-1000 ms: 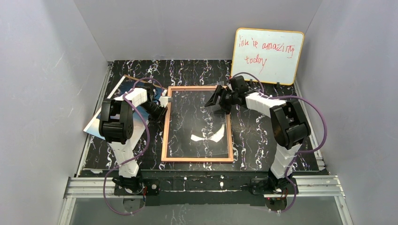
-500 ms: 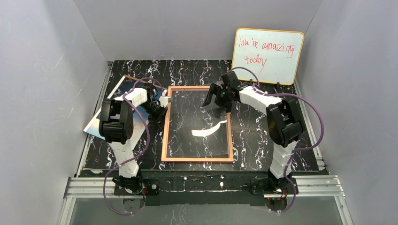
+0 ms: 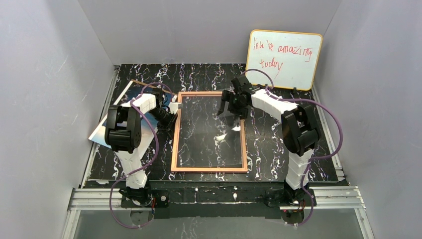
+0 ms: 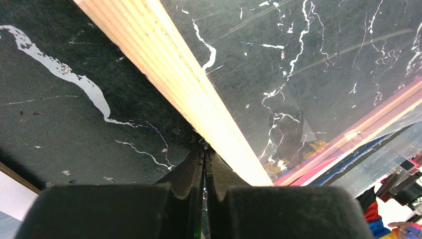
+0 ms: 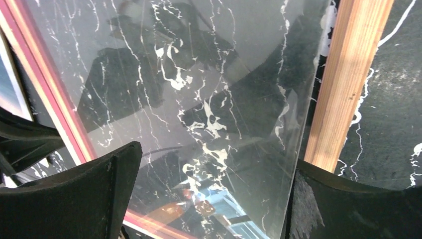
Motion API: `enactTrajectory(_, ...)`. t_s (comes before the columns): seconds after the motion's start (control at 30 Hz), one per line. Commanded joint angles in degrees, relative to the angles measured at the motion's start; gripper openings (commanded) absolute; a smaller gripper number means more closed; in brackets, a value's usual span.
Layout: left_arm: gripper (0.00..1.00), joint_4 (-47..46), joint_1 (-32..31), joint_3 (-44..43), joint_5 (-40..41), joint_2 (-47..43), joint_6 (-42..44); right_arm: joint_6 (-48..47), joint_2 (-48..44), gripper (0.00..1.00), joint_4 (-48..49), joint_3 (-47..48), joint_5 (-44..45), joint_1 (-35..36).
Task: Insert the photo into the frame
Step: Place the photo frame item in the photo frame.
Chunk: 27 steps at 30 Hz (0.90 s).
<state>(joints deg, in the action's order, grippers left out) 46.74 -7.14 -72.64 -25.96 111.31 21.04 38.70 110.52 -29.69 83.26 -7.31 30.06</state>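
Observation:
The frame [image 3: 209, 170] lies flat in the middle of the table with its orange-tan side up, and the clear pane [image 3: 209, 139] is inside it. My left gripper [image 3: 171, 118] is shut, with its tips against the outer side of the frame's left bar [image 4: 199, 94]. My right gripper [image 3: 230, 105] is open above the frame's far right corner. In the right wrist view its fingers [image 5: 114, 189] straddle the pane [image 5: 209, 99], whose right edge stands off the frame's bar [image 5: 343, 84]. The photo [image 3: 98, 133] lies at the left, mostly hidden under my left arm.
A yellow-edged whiteboard [image 3: 283, 59] with red writing leans on the back wall at the right. A thin brown board edge [image 3: 149, 85] shows behind my left arm. Grey walls close in the black marble table [image 3: 278, 149] on three sides.
My right gripper has swung a little back and left over the frame's far right corner. The bright glare on the pane has shrunk. The left arm has not moved.

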Motion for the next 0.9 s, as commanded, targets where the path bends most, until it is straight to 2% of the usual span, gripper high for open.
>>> enactTrajectory(0.0,0.00,-0.51,-1.13,2.84,1.94,1.42,1.63,-1.40,0.44,0.99,-1.67,2.39,1.86,0.15)
enactTrajectory(0.87,0.00,-0.42,-1.13,2.92,1.96,1.56,1.73,-3.68,0.79,0.99,-3.81,2.38,4.32,-1.15)
